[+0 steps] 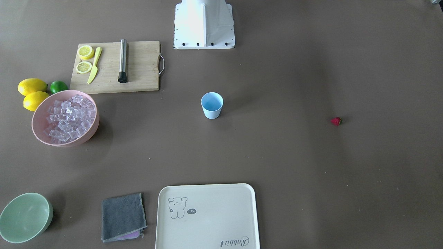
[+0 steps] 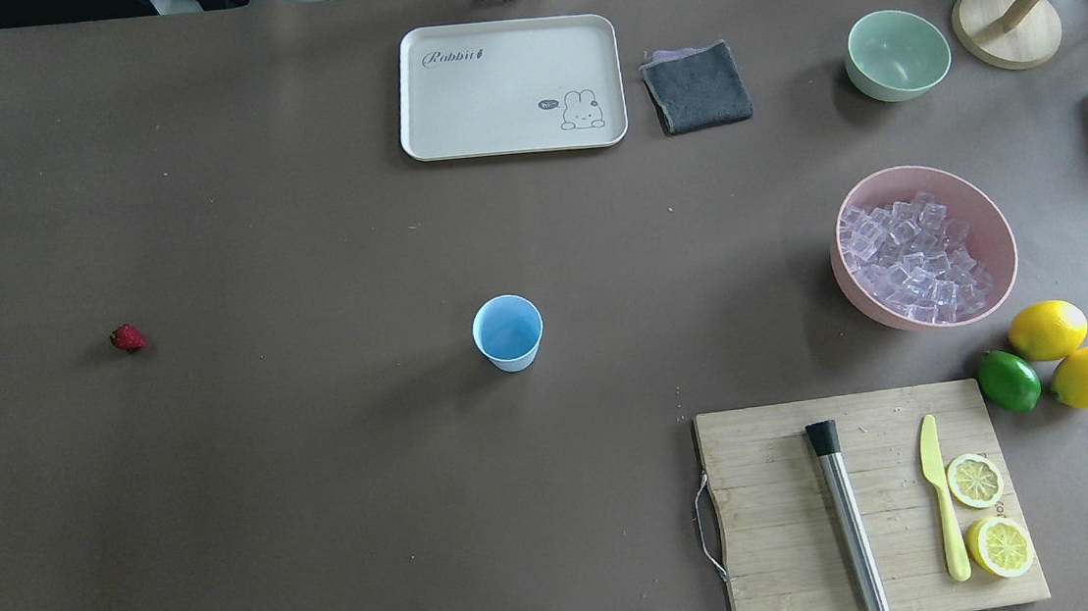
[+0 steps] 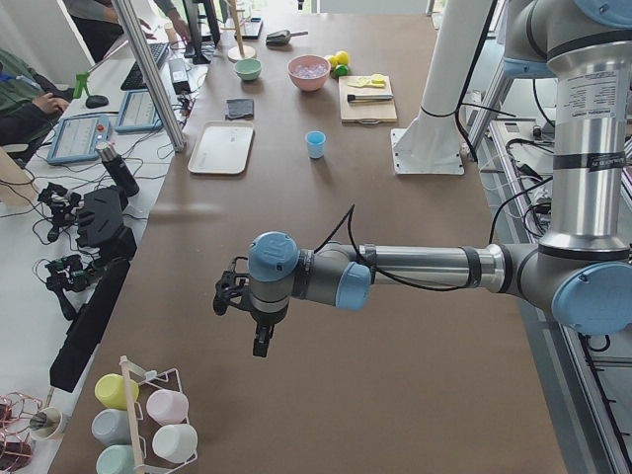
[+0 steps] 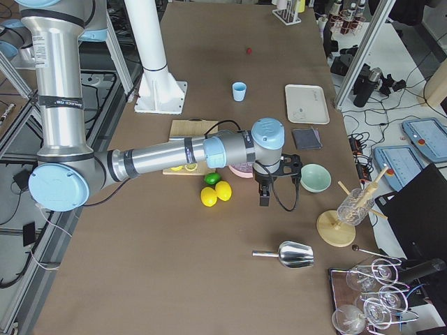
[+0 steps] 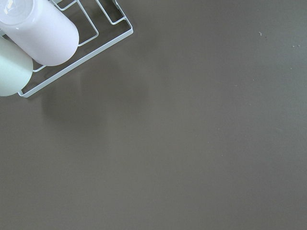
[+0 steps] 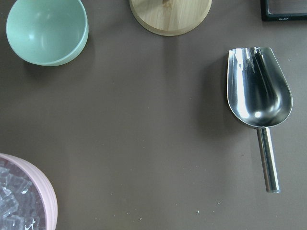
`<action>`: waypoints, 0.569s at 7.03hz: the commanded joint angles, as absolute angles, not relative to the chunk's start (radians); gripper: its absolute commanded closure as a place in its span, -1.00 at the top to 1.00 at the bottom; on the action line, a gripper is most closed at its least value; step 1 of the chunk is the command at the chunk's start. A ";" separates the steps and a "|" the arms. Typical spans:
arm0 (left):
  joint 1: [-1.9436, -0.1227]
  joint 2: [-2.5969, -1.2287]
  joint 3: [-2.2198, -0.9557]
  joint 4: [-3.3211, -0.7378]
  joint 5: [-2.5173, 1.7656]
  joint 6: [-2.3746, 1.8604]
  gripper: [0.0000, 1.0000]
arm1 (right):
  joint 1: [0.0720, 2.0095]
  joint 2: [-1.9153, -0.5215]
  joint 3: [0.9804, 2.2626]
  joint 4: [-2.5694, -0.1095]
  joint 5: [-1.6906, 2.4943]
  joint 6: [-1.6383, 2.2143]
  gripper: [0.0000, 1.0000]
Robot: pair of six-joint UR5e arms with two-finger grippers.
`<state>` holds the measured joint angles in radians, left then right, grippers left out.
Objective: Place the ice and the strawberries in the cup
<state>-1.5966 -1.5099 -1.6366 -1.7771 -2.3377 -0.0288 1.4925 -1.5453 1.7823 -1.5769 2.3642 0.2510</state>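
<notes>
The light blue cup [image 2: 507, 331] stands upright and empty mid-table; it also shows in the front view [image 1: 211, 104]. The strawberry [image 2: 126, 337] lies alone far to the left, and in the front view [image 1: 335, 121] on the right. The ice [image 2: 914, 258] fills a pink bowl [image 2: 994, 212] at the right. My left gripper [image 3: 260, 346] hangs over the table's near left end, far from the cup; I cannot tell if it is open or shut. My right gripper [image 4: 265, 199] hangs just beyond the pink bowl, towards the green bowl; I cannot tell its state.
A cutting board [image 2: 780, 521] carries a muddler, a yellow knife and lemon slices. Two lemons and a lime [image 2: 1009, 381] lie beside it. A metal scoop [image 6: 259, 91], green bowl [image 6: 48, 28], grey cloth [image 2: 697, 85], cream tray [image 2: 510, 141] and wire cup rack [image 5: 86, 52] are around.
</notes>
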 commanded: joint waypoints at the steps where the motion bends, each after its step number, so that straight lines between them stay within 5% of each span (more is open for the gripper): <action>1: -1.597 -1.509 -1.638 -1.781 -2.336 -0.028 0.95 | 1.493 -1.545 1.784 -1.575 2.365 0.250 1.00; 4: -1.597 -1.509 -1.643 -1.795 -2.338 -0.034 0.95 | 1.491 -1.543 1.784 -1.575 2.362 0.247 1.00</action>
